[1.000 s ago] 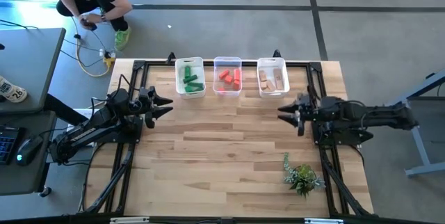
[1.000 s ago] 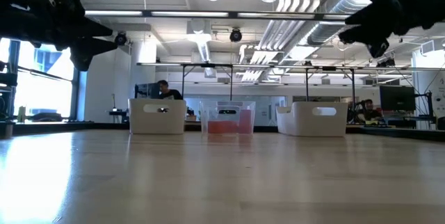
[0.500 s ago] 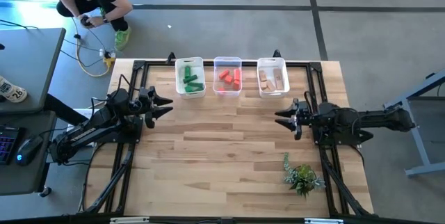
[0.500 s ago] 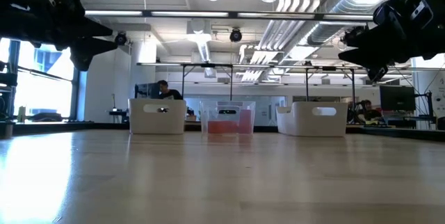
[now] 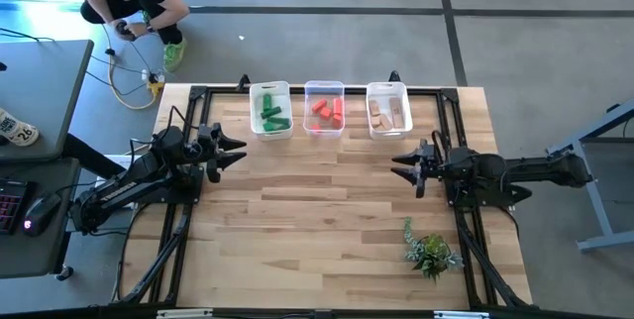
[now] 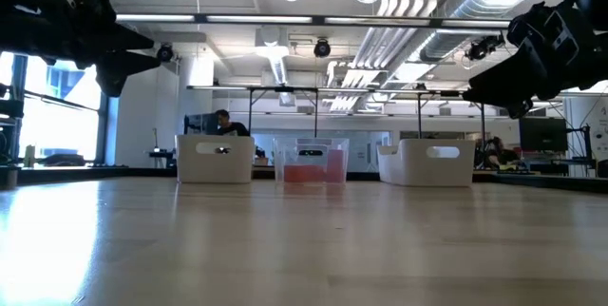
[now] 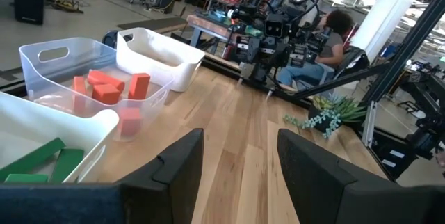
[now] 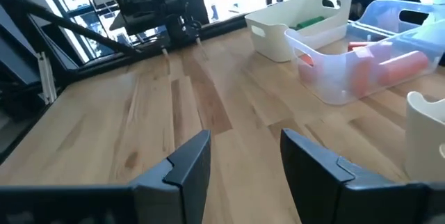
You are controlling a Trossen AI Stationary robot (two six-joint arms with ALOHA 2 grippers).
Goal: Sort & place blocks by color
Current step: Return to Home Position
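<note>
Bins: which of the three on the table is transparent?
The middle bin, holding the red blocks. The left bin with green blocks and the right bin with tan blocks are opaque white.

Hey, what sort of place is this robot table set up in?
Most likely a robotics lab in an open, industrial-style workspace. The low view shows exposed ceiling ducts, plus a person and a monitor beyond the table. The high view shows bare concrete floor around it.

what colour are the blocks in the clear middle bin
The wooden blocks are orange-red; the left wrist view shows them best.
</note>
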